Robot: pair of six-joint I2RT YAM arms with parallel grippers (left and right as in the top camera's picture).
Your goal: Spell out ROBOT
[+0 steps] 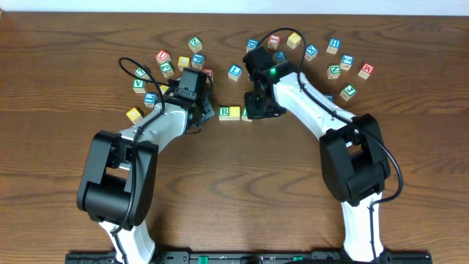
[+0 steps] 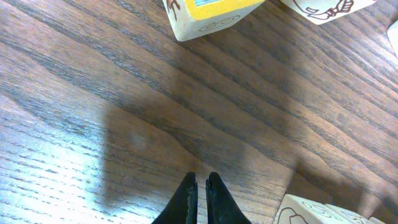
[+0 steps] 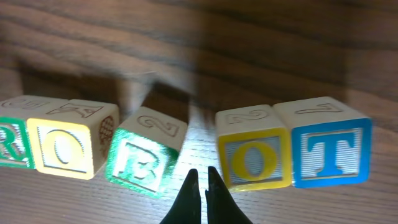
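Left jaws and right jaws pressed together, B cube (image 3: pixel 140 160) skewed (gap to O cube (image 3: pixel 254 157))

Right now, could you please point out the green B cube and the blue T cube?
green B cube (image 3: pixel 140 163), right wrist view, on its tilted lettered face.
blue T cube (image 3: pixel 333 155), right wrist view, on its lettered face.

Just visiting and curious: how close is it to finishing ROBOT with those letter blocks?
Done: R, first O, B, second O and T sit in order in one row. In hand: nothing; the right gripper and left gripper are shut and empty. Left: the B sits twisted, with a gap before the second O, so it probably needs straightening.
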